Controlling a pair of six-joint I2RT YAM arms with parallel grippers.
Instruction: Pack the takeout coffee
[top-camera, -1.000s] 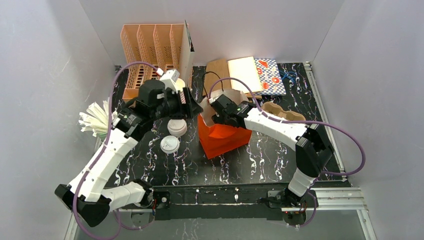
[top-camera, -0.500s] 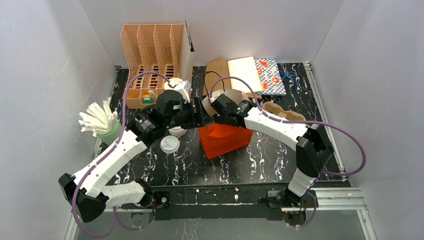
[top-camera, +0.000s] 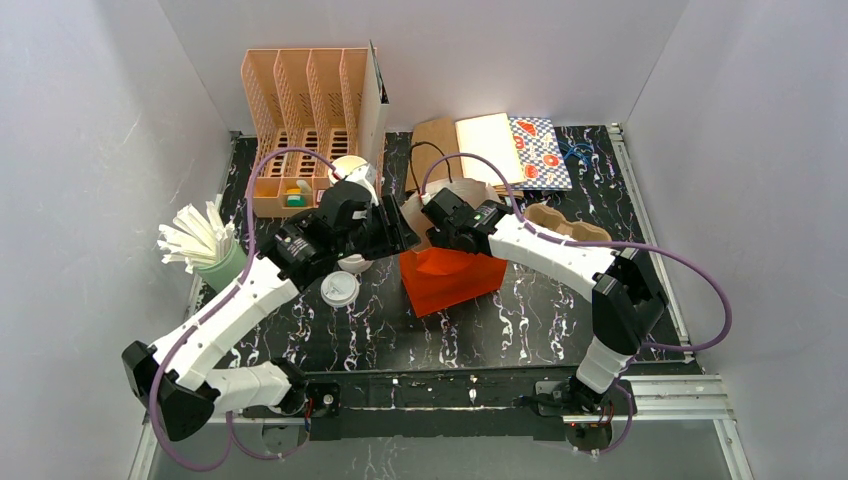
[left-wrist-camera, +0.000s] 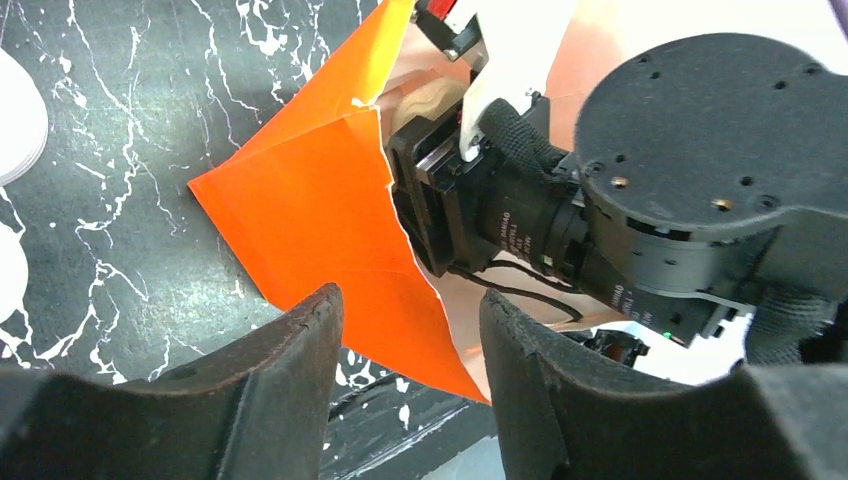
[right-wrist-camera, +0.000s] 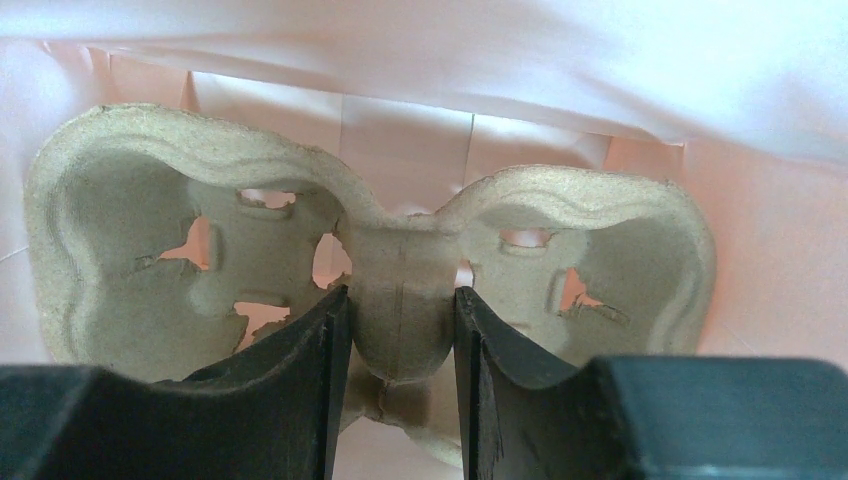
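Inside bag (right-wrist-camera: 780, 250), right gripper (right-wrist-camera: 398, 305) pinches carrier (right-wrist-camera: 150, 200) bridge.

No words or numbers can be read here. The black motor of the right arm in the left wrist view has tiny white print on it. The letters are too small and blurry to make out.

Orange paper bag (left-wrist-camera: 320, 210) recorded at centre; its open edge is seen between the parted jaws of the left gripper (left-wrist-camera: 408, 325) at 6 o'clock. Right arm (left-wrist-camera: 690, 170) noted at 2 o'clock, marbled worktop (left-wrist-camera: 120, 150) at 9.
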